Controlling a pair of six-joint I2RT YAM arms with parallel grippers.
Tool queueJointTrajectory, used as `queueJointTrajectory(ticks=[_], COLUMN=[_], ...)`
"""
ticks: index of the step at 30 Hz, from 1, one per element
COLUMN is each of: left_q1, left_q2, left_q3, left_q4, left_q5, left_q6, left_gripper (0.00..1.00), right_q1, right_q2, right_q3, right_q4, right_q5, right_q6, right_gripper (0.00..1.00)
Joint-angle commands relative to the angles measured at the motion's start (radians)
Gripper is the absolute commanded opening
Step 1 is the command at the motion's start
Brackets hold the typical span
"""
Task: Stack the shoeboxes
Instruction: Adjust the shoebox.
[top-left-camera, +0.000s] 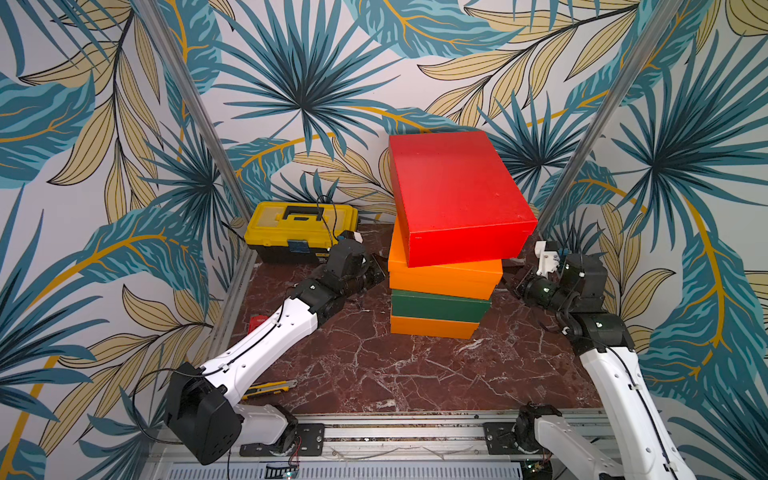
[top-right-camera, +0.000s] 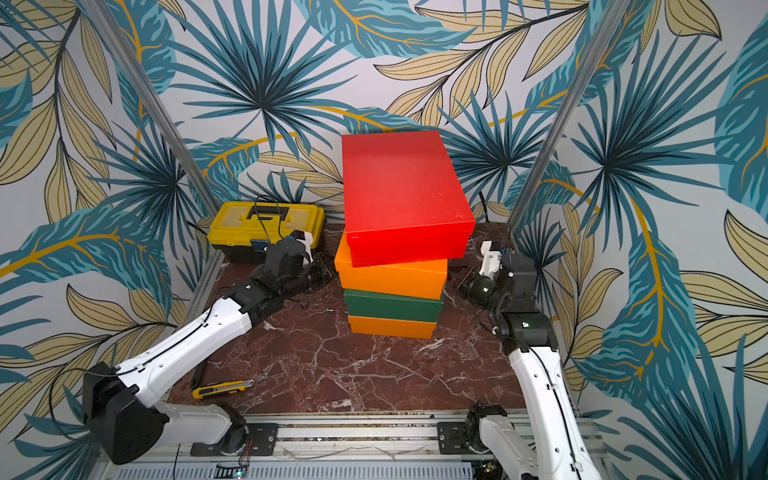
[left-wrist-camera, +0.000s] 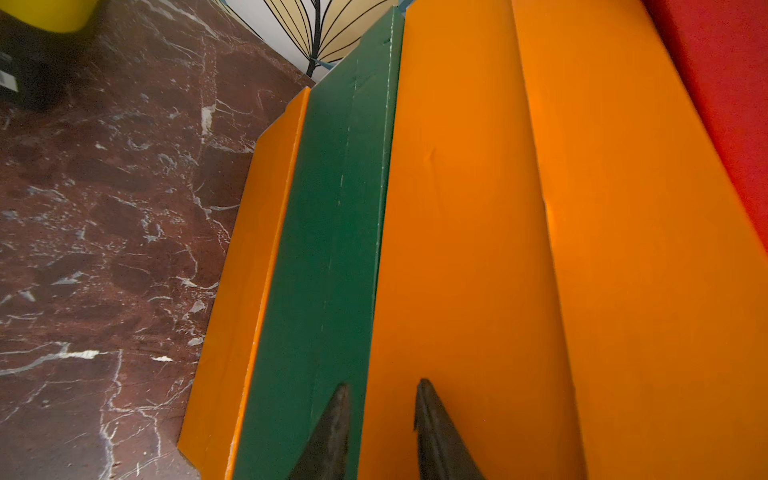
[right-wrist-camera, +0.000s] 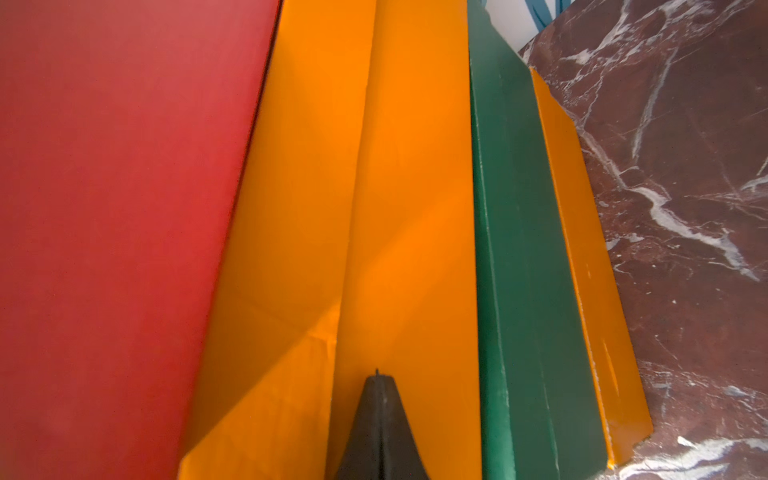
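Several shoeboxes stand in one stack at mid-table in both top views. An orange box (top-left-camera: 432, 327) is at the bottom, then a dark green box (top-left-camera: 436, 307), a second orange box (top-left-camera: 440, 279), and a red box (top-left-camera: 457, 195) on top, twisted askew and overhanging. My left gripper (top-left-camera: 376, 270) is at the stack's left side; in the left wrist view its gripper (left-wrist-camera: 383, 384) stands slightly open, empty, at the seam between green box (left-wrist-camera: 332, 249) and orange box (left-wrist-camera: 478, 249). My right gripper (top-left-camera: 509, 276) is at the right side, shut (right-wrist-camera: 378, 376) against the upper orange box (right-wrist-camera: 395, 208).
A yellow-and-black toolbox (top-left-camera: 299, 232) sits at the back left, close behind my left wrist. A yellow utility knife (top-left-camera: 266, 388) lies near the front left, and a small red item (top-left-camera: 257, 322) shows by the left arm. Metal posts and walls close in both sides.
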Motion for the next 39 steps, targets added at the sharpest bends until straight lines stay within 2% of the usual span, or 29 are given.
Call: queueJointTrajectory(ticks=[1,14,30,39], left_q1=[-0.047,-0.058,-0.077,-0.076], left_q2=[-0.004,-0.064,-0.051,-0.064], left_q3=[0.033,-0.024,-0.033,-0.036], left_q4=[0.05,0.05,0.05,0.048], left_q5=[0.074,0.062,0.058,0.032], left_q6=[-0.004,-0.025,-0.036,-0.025], left_gripper=[0.29,0.29,0.29,0.29], right_q1=[0.015,0.014,0.012,0.011], right_q2=[-0.018,-0.048,0.013,-0.014], right_q3=[-0.008,-0.012,0.013,-0.005], right_q4=[-0.016,-0.055,-0.044,-0.071], right_q5=[-0.046,-0.019,-0.019,0.0], right_q6=[-0.019,-0.029,-0.046,-0.062], right_gripper=[0.0,0.0,0.0,0.0])
